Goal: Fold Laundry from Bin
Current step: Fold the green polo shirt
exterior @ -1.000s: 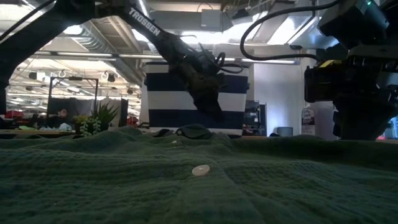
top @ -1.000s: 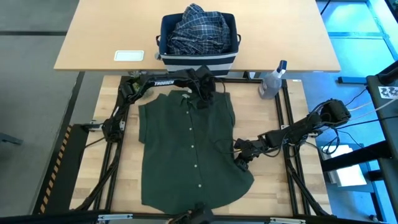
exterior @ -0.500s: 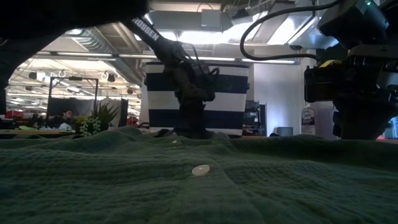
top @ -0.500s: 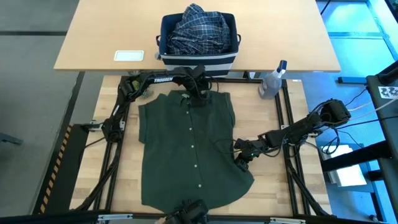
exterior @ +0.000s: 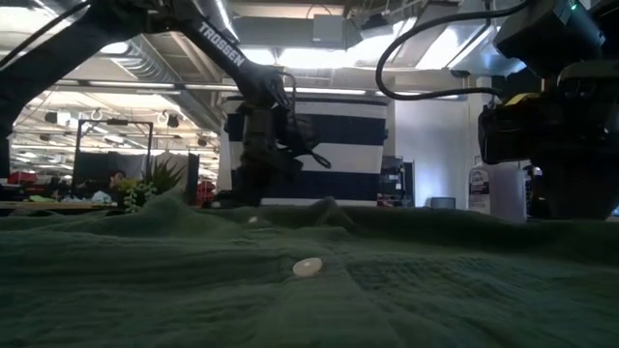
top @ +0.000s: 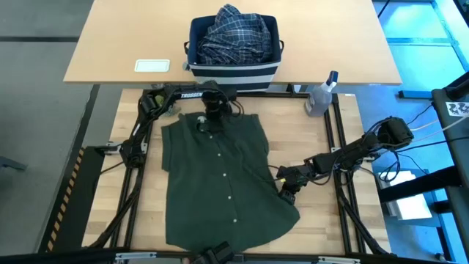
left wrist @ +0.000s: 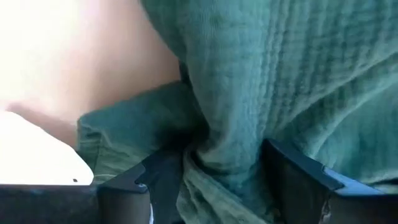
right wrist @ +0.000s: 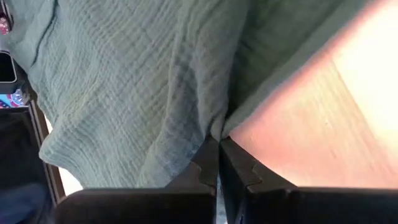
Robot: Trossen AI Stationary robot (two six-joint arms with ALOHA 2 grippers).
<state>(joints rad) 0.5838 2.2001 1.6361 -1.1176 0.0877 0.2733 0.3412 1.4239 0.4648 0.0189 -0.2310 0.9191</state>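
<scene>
While seen from above, a dark olive-green button-up shirt lies spread flat on the wooden table, below a navy white-striped fabric bin holding a blue-and-white plaid shirt. At table height, the left gripper presses the collar. Its wrist view shows fingers parted around a bunched green fold. The right gripper pinches the shirt's side edge tight.

Shirt flat on work table, bin behind it.
Plaid shirt in bin on far table; spray bottle to bin's right; L gripper at collar, R gripper at shirt's right edge.
</scene>
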